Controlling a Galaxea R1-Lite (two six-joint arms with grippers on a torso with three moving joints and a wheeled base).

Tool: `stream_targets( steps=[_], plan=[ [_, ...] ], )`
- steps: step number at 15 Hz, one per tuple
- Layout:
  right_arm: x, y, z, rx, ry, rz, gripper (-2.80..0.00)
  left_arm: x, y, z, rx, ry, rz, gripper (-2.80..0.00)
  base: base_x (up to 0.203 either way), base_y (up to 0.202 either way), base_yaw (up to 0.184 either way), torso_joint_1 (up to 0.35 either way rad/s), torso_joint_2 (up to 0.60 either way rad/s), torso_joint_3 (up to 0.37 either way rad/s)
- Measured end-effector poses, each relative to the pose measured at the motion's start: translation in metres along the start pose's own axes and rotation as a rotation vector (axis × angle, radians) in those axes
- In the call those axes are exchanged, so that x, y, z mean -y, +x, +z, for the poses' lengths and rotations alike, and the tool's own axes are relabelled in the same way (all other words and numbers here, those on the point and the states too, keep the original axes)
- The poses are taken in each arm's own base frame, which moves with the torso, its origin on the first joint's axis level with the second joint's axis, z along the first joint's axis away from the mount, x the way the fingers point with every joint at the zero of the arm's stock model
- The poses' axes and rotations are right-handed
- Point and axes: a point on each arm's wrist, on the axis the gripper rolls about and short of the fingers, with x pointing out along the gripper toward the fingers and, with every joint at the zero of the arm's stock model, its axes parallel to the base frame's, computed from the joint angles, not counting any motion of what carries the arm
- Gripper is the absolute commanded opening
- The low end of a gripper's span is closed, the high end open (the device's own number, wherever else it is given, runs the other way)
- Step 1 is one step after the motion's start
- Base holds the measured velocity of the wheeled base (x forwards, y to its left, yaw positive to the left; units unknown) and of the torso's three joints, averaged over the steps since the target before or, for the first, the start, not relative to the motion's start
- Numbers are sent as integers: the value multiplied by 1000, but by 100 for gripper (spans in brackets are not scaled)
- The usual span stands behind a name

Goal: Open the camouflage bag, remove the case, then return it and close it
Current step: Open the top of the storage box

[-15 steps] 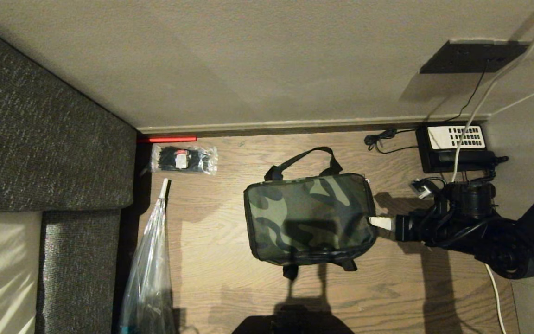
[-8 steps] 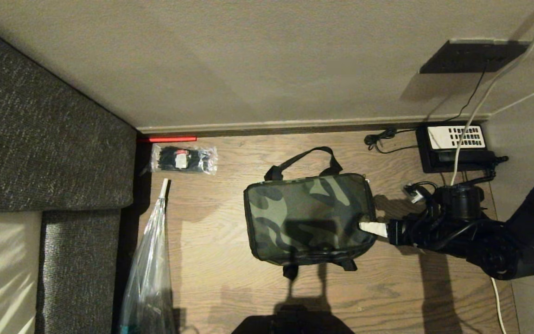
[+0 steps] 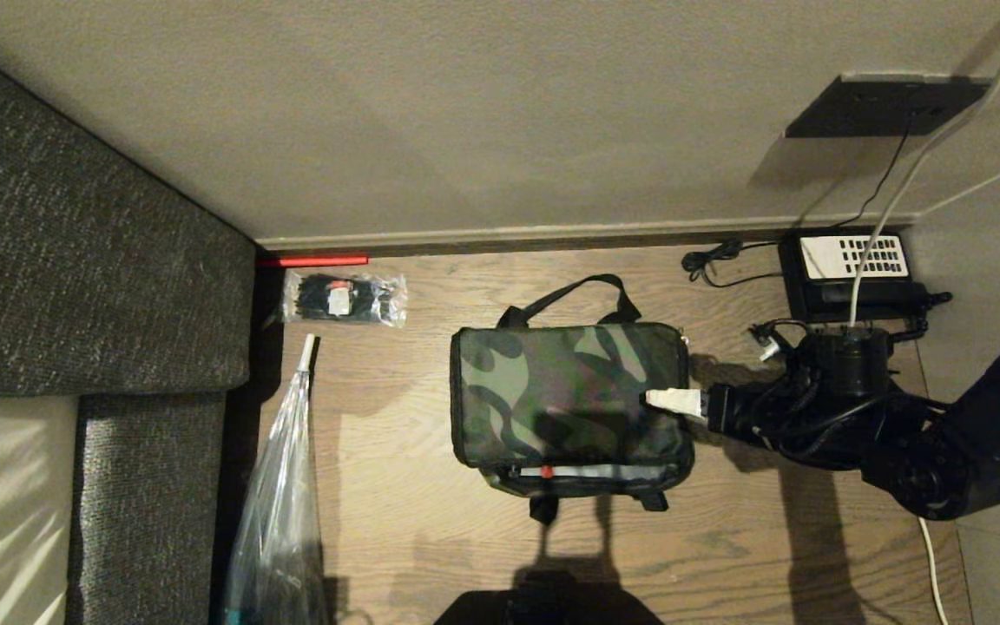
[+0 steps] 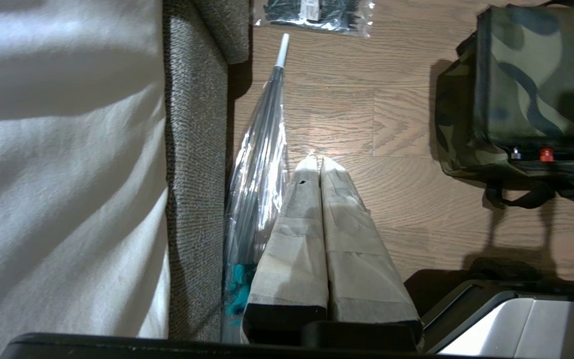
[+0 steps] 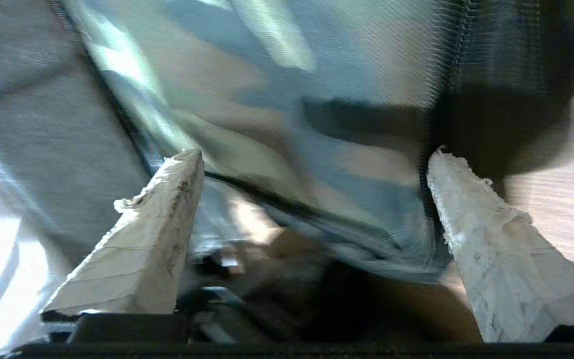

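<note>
Right gripper (image 3: 661, 399) reaches slanting down over the camouflage bag (image 3: 552, 391), fingers spread; left gripper (image 4: 315, 162) parked nearby, fingers together.

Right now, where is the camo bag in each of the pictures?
Head view: the camouflage bag lies mid-floor, the right end effector at its right end.
Left wrist view: the bag sits in the top right corner, past the shut left end effector.
Right wrist view: blurred bag fabric fills the frame between open fingers.
Shared landmark: the wooden floor, also in the left wrist view.
</note>
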Motion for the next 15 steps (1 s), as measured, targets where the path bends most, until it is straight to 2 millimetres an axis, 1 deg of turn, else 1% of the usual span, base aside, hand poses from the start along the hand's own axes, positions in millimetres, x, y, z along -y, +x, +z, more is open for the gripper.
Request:
stream_targets(
  steps=[5, 7, 10, 12, 15],
  plan=[
    [-25, -3, 31, 84, 174, 77, 0, 0, 0, 0, 0, 0, 0, -280, 0, 0, 0, 0, 0, 0],
    [-29, -6, 32, 88, 118, 81, 0, 0, 0, 0, 0, 0, 0, -280, 0, 0, 0, 0, 0, 0],
    [-23, -10, 19, 49, -31, 42, 0, 0, 0, 0, 0, 0, 0, -280, 0, 0, 0, 0, 0, 0],
    [-10, -10, 4, 10, -168, -20, 0, 0, 0, 0, 0, 0, 0, -280, 0, 0, 0, 0, 0, 0],
    [4, -6, -6, -11, -236, -97, 0, 0, 0, 0, 0, 0, 0, -280, 0, 0, 0, 0, 0, 0]
  ],
)
